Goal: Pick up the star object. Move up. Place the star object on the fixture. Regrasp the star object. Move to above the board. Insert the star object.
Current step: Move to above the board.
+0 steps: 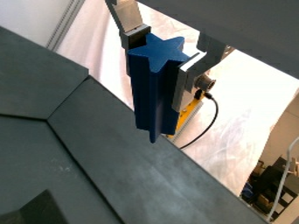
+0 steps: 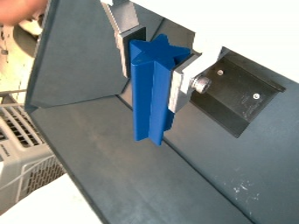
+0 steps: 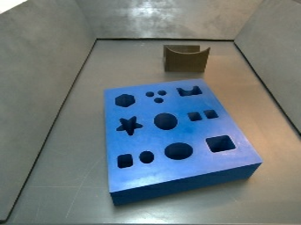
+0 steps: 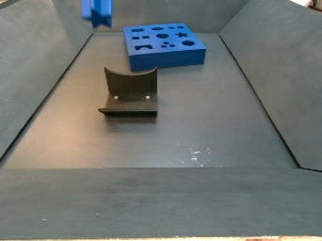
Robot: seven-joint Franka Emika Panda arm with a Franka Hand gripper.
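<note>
1. Although nothing readable — no brand, label or lettering — shows on any piece, the biggest thing is plain to see: one grey walled enclosure [image 3: 47,105] whose floor carries everything else in both side views.
2. One board [image 3: 177,171], a thick bright-blue square slab, lies flat on that floor; its dark cutouts number thirteen by my count in a side view: a star, a hexagon, a notched shape, four squares or rectangles and six circles of mixed sizes.
3. One fixture [image 3: 185,59], a small dark olive-brown block with a curved notch in its upper edge, stands on the floor well apart from the board [image 4: 167,45], nearer the back wall in a side view.
4. One gripper [image 1: 163,61] shows in both wrist views, raised above the floor; its flat silver fingers [image 2: 121,37] are closed tight against the sides of the star object [image 2: 149,92].
5. One star object [image 1: 152,87], a bright-blue ridged prism, is held tilted between the plates with its star-shaped end facing the wrist cameras; in a side view only a blue scrap [image 4: 97,11] at the upper edge shows, high above the floor.
</note>
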